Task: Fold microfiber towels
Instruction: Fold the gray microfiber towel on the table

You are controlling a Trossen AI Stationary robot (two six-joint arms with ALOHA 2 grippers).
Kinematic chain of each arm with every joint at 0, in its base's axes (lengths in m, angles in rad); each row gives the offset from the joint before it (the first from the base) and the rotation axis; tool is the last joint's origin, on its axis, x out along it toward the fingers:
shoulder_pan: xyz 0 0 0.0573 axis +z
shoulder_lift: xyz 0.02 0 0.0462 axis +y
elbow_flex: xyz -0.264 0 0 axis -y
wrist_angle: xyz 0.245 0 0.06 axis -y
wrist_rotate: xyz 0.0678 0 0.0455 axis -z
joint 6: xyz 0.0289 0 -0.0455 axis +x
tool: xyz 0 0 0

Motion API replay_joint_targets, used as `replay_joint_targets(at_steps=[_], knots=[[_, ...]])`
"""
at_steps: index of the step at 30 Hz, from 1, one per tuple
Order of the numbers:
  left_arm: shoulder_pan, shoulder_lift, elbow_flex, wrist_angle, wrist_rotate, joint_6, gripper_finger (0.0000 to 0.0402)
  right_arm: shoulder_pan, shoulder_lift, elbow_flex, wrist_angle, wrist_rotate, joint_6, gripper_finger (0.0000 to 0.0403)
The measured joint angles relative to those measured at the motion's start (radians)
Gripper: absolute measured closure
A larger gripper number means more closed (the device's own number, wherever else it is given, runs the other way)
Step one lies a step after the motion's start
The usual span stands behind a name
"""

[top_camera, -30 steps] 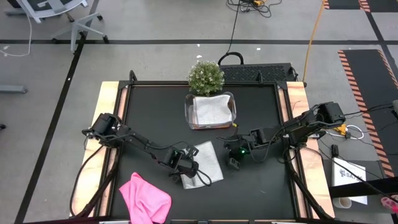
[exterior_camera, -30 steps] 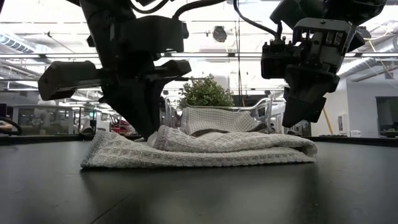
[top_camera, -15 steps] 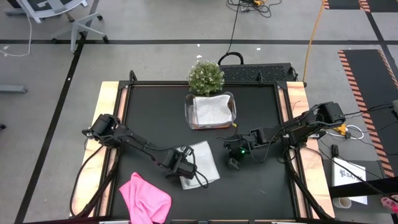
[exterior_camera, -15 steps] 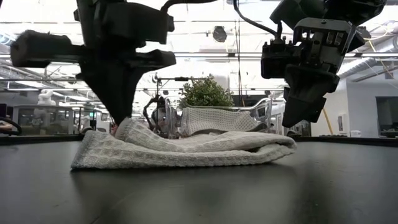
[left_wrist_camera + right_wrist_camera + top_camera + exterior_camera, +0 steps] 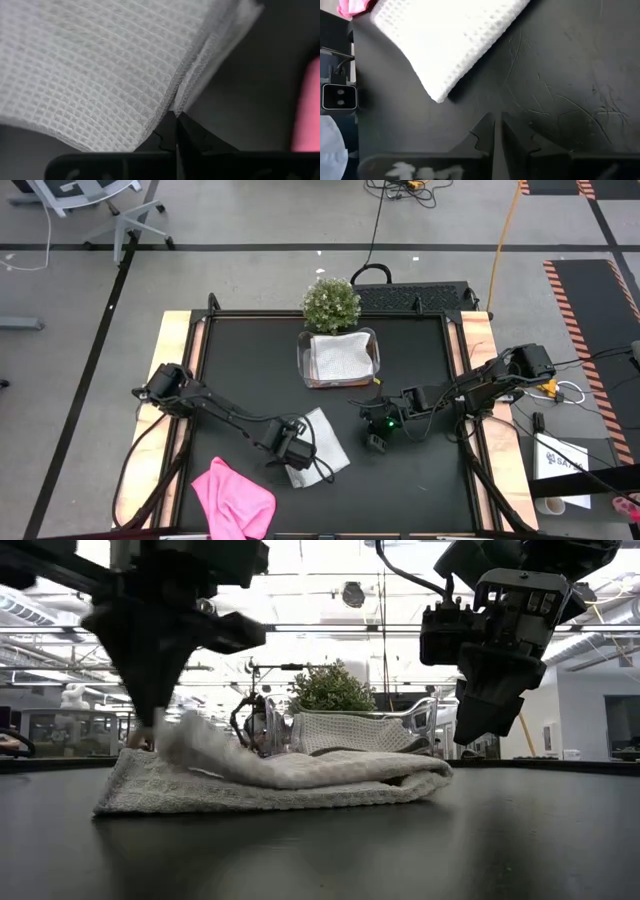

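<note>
The left gripper [image 5: 150, 725], fingers pinched on the light grey towel's [image 5: 322, 443] edge, is mid-fold; next, let go of that edge, while the right gripper [image 5: 374, 442] waits shut nearby.

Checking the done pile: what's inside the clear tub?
One folded grey towel lies in the tub, filling most of it. Anything beneath that towel is covered, so I can't tell.

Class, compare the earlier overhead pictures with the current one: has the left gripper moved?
Yes. In the high view the left gripper, jaws shut on the grey towel, has pulled toward the table's left side, farther from the tub, dragging the towel along.
</note>
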Motion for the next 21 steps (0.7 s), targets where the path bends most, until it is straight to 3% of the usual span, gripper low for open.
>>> replay_joint_targets(at_steps=[3,8,13,16,21], knots=[[-0.007,0.0,-0.016,-0.002,0.035,-0.021,0.0395,0.0,0.0,0.0,0.0,0.0,-0.002,0.0383],[-0.009,0.0,-0.04,-0.004,-0.051,-0.078,0.0374,0.0,0.0,0.0,0.001,-0.002,-0.015,0.0383],[-0.01,0.0,-0.043,0.003,-0.066,-0.083,0.0354,-0.009,0.001,0.007,0.095,-0.069,-0.057,0.0383],[-0.01,0.0,-0.043,0.006,-0.066,-0.112,0.0346,-0.019,0.001,0.039,0.204,-0.076,-0.124,0.0386],[-0.022,0.0,-0.043,0.01,-0.063,-0.14,0.0349,-0.044,0.073,0.097,0.201,-0.072,-0.224,0.0401]])
